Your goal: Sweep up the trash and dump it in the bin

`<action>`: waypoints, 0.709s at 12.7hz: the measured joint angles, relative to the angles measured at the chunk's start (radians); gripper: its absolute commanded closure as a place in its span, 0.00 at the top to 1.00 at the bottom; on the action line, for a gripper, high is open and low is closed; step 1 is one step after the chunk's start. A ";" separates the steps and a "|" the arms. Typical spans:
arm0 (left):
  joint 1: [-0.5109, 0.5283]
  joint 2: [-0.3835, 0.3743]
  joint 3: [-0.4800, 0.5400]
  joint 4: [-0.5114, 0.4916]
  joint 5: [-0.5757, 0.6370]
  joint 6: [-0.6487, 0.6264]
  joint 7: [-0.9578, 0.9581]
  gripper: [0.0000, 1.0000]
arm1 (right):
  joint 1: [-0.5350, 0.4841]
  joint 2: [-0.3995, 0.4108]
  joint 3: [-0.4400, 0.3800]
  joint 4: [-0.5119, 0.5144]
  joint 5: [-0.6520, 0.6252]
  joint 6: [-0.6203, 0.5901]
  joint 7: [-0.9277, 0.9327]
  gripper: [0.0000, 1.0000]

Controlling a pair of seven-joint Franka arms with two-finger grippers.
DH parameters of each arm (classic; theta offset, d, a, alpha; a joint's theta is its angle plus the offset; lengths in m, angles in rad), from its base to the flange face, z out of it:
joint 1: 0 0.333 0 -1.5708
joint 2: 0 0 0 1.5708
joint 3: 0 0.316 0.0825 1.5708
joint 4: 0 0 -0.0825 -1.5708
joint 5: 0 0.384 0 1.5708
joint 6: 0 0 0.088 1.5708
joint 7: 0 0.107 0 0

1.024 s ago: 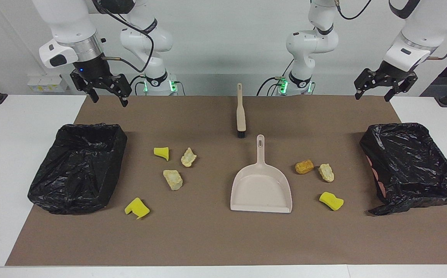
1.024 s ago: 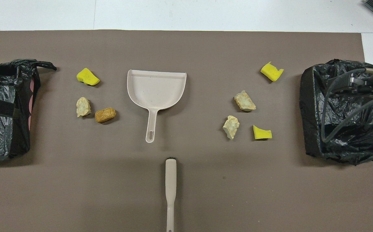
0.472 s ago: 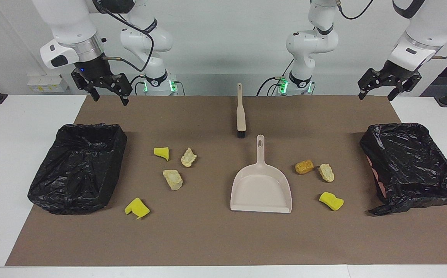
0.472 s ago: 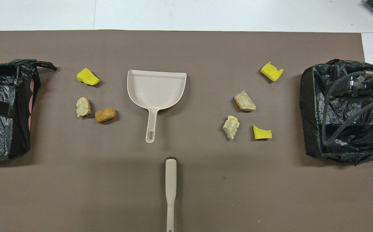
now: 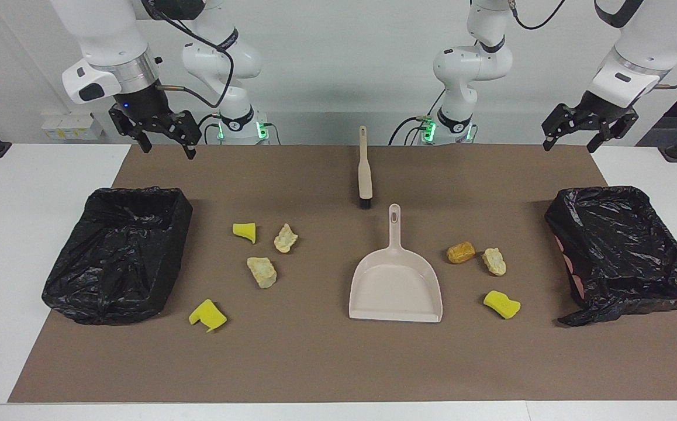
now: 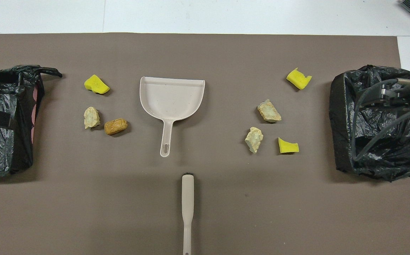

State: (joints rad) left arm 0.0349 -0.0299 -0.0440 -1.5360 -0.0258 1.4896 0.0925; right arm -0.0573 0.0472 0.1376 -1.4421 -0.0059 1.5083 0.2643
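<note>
Trash sits in two loose groups on the brown mat [image 5: 327, 362], operator, either side of your beige dustpan [image 5: 395, 286]. Toward the right arm's end you have four scraps: a yellow sponge piece [image 5: 245, 231], a pale lump [image 5: 285, 238] beside it, another pale lump [image 5: 262, 272] farther from the robots, and a second yellow sponge piece [image 5: 207, 315] farthest out. Toward the left arm's end lie three: an orange-brown bread-like lump [image 5: 460, 252] just beside a pale lump [image 5: 494, 261], and a yellow sponge piece [image 5: 501, 304] farther from the robots.

Your beige brush [image 5: 365, 172] lies nearer to the robots than the dustpan, apart from it; its dark bristles barely show in either view, and the overhead view cuts off the end of its handle at the bottom edge.

One black-lined bin [image 5: 117, 252] stands at the right arm's end, another black-lined bin [image 5: 625, 251] at the left arm's end. The overhead view crops the latter at its edge, and arm parts cover part of each there, so you cannot fully see inside.

Your right gripper [image 5: 166, 146] hangs high by the bin at the right arm's end, jaws apart, holding nothing. Your left gripper [image 5: 569, 140] hangs high by the other bin, also spread and empty. Parts of both grippers appear from overhead
</note>
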 measured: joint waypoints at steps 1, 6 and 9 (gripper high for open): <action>0.000 0.000 0.000 0.000 0.000 0.000 0.000 1.00 | 0.022 0.001 0.000 0.000 0.000 0.015 0.003 1.00; 0.000 0.000 0.000 0.000 0.000 0.000 0.000 1.00 | 0.160 0.060 0.001 -0.006 -0.017 0.092 0.133 1.00; 0.000 0.000 0.000 0.000 0.000 0.000 0.000 1.00 | 0.242 0.133 0.001 0.004 -0.033 0.155 0.248 1.00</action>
State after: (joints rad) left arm 0.0349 -0.0300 -0.0440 -1.5360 -0.0258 1.4896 0.0923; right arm 0.1844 0.1801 0.1385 -1.4381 -0.0386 1.6638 0.5119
